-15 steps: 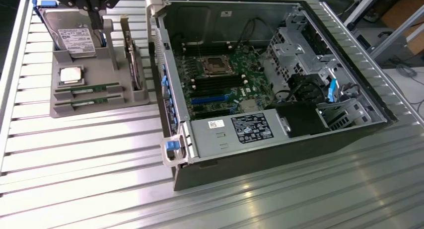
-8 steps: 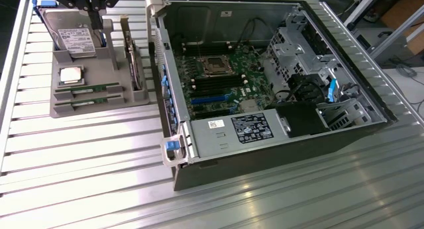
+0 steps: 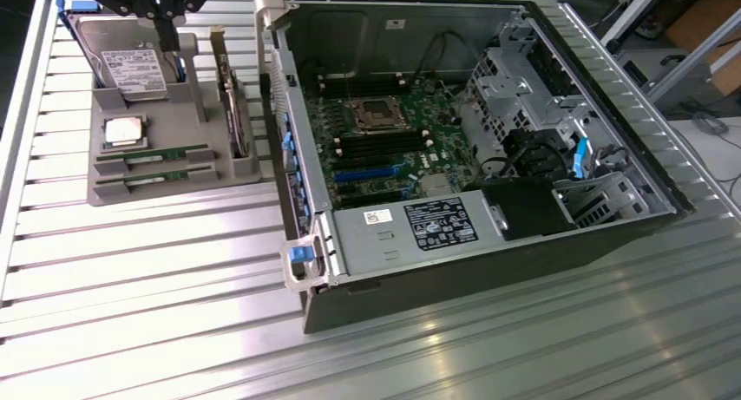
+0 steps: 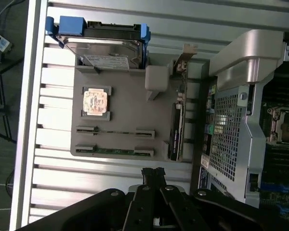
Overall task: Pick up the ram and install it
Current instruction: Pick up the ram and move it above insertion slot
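Claw [image 4: 153, 172] pinched shut, holding nothing, linkage cut off by frame edge | ram [image 3: 156, 176] thin green stick, edge-on in grey tray [image 3: 176, 124], left-middle of exterior frame, beside its twin [image 3: 156, 154] | I can't make out chips or label

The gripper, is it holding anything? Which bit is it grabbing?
Nothing is held. The gripper is shut with nothing between its fingertips, and both ram sticks lie in their slots on the grey holder.
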